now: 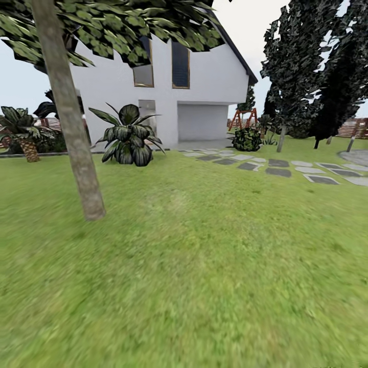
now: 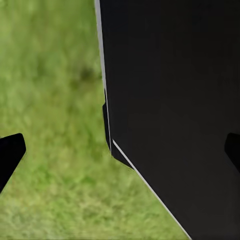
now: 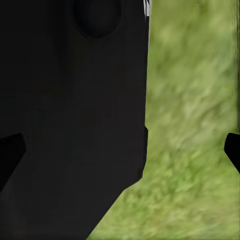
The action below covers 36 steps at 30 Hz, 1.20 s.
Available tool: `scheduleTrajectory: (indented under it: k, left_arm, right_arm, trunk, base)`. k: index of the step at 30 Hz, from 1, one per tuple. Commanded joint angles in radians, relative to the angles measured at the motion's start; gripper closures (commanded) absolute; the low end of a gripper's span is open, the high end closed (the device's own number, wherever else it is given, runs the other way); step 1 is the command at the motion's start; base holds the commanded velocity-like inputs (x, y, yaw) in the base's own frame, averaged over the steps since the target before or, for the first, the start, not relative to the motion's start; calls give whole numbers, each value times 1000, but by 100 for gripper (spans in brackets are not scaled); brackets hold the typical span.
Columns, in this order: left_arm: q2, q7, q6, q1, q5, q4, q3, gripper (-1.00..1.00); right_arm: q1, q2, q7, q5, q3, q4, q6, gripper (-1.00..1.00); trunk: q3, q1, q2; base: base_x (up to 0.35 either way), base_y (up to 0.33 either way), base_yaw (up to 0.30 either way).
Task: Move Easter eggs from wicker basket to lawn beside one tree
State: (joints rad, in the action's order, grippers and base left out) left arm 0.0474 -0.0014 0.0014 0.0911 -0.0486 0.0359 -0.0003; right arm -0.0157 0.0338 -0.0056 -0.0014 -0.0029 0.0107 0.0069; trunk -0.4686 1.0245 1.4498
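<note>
Both grippers' fingers (image 2: 11,152) (image 3: 10,150) spread wide, beside dark robot body (image 2: 175,115)

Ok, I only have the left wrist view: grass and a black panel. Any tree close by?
Observer: Yes, a thin pale bare-trunked tree stands on the green lawn ahead, to the robot's left.
Operator: What's beyond it?
Observer: A white house, with grey stepping stones crossing the grass on the right.
Operator: And the right end effector?
Observer: The right end effector is open, fingertips spread wide, nothing held.
</note>
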Motion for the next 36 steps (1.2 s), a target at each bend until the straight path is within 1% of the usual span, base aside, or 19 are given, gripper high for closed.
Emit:
scheduleTrajectory:
  k: [1,10,18,32,36]
  left_arm:
    - [0,0,0,1,-5,2,0,-100]
    - [0,0,0,1,-5,3,0,-100]
    - [0,0,1,1,-5,4,0,-100]
    - [-1,1,0,1,-5,4,0,-100]
    - [-4,1,-2,1,-4,3,0,-100]
  right_arm:
    - [0,0,-1,0,0,0,1,-100]
    - [0,0,-1,0,-2,0,1,-100]
    - [0,0,-1,0,0,0,0,-100]
    - [0,0,-1,0,-2,0,1,-100]
    - [0,0,-1,0,-2,0,1,-100]
  trunk:
    - [-1,0,0]
    - [-1,0,0]
    - [-1,0,0]
    - [-1,0,0]
    - [-1,0,0]
  base:
    - [270,-190,-300]
    - [275,-185,-291]
    - [314,-121,-98]
    - [316,-137,-292]
    - [174,-269,-267]
